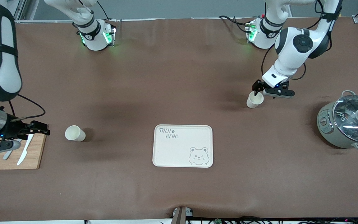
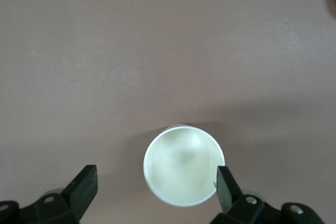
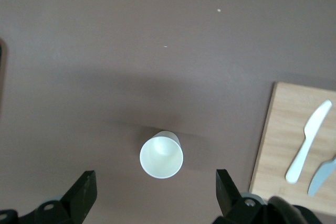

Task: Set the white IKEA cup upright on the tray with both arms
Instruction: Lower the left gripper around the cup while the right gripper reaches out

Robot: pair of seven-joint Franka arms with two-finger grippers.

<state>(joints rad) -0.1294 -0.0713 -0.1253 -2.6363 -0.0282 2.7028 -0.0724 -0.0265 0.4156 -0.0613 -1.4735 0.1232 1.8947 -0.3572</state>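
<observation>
Two white cups upright, tray (image 1: 182,146) bare.
Left tool (image 1: 257,90) released at one cup (image 1: 254,100); right tool (image 1: 39,128) released over cutting board (image 1: 29,155), beside the other cup (image 1: 75,133).

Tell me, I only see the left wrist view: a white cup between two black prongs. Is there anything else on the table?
Observer: Yes, a second cup stands upright toward the right arm's end of the table.
Operator: Is anything reaching for it?
Observer: The right gripper hangs open over the edge of a board beside it.
Operator: Where would the cups go?
Observer: A tray lies mid-table, nearer the front camera than that second cup.
</observation>
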